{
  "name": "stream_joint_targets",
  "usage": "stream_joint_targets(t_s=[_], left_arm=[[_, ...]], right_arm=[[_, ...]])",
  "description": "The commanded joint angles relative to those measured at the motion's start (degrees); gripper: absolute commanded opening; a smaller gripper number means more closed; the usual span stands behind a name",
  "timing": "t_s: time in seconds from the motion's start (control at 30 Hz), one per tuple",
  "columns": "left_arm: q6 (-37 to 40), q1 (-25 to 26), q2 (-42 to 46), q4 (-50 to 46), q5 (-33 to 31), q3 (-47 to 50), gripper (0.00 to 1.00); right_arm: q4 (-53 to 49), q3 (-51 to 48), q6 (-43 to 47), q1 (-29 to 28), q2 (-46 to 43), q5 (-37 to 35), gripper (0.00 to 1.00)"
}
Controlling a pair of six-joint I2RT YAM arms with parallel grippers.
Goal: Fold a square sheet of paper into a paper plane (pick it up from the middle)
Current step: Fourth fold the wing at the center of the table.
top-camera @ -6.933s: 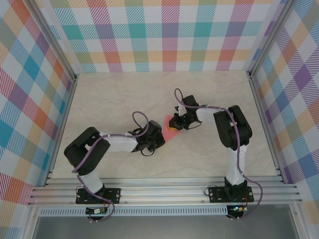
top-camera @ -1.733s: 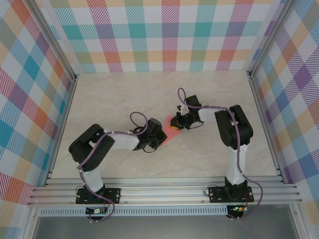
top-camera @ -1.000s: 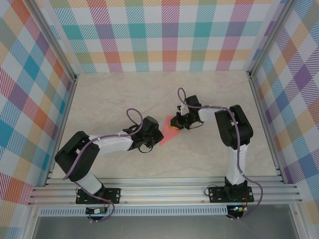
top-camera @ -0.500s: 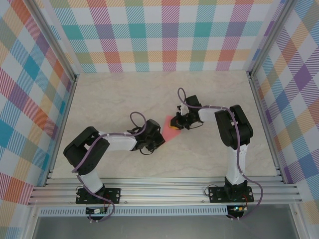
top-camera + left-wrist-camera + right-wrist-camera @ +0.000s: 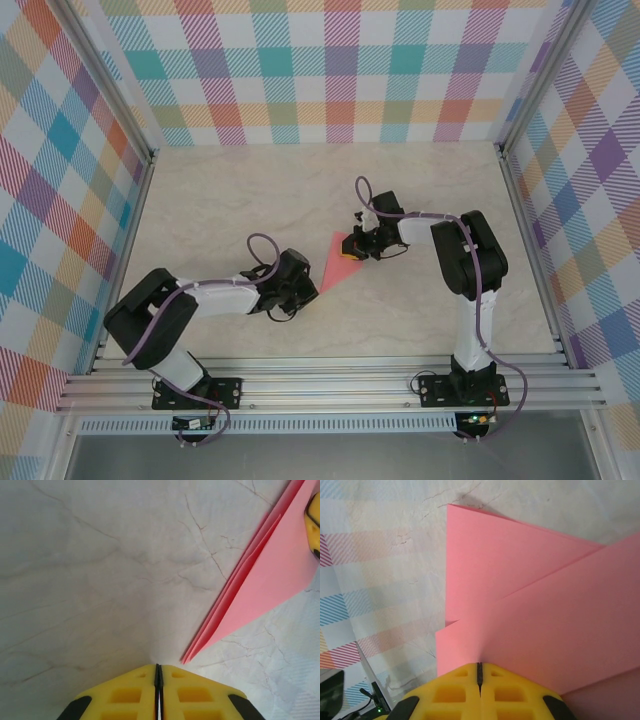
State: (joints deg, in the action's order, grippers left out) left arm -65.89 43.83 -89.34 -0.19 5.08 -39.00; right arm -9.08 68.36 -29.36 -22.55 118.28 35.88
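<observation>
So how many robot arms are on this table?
2. The left arm reaches from the near left, the shut left gripper short of the paper at its pointed tip. The right arm comes from the near right, the shut right gripper at the paper's wide end.

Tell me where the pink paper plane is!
In the top view, the paper plane lies centrally, its wide end under the right gripper, its pointed tip just beside the left gripper.
</observation>
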Motion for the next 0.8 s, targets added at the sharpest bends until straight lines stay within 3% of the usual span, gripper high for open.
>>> stream_joint_targets(t_s=[0.0, 0.43, 0.6, 0.67, 0.77], left_arm=[[3.83, 0.06, 3.5, -6.93, -3.82, -3.07, 0.13], [19.62, -3.01, -10.56, -12.49, 3.48, -22.15, 0.29], [21.97, -2.99, -13.47, -15.15, 2.31, -25.47, 0.31], [23.43, -3.03, -14.95, -17.93, 1.93, -27.5, 0.32], [24.37, -3.05, -16.69, -18.48, 2.13, -29.18, 0.32]], right_arm=[[-8.8, -1.61, 5.88, -0.04, 0.49, -3.95, 0.01], [-17.03, 2.66, 20.53, -0.66, -4.16, 4.53, 0.06], [-15.23, 1.93, 14.06, -0.05, -8.29, 0.08, 0.09], [-14.01, -0.6, 8.71, 0.9, -11.07, -5.17, 0.13], [-11.55, -5.23, 2.35, 3.36, -13.64, -7.05, 0.16]])
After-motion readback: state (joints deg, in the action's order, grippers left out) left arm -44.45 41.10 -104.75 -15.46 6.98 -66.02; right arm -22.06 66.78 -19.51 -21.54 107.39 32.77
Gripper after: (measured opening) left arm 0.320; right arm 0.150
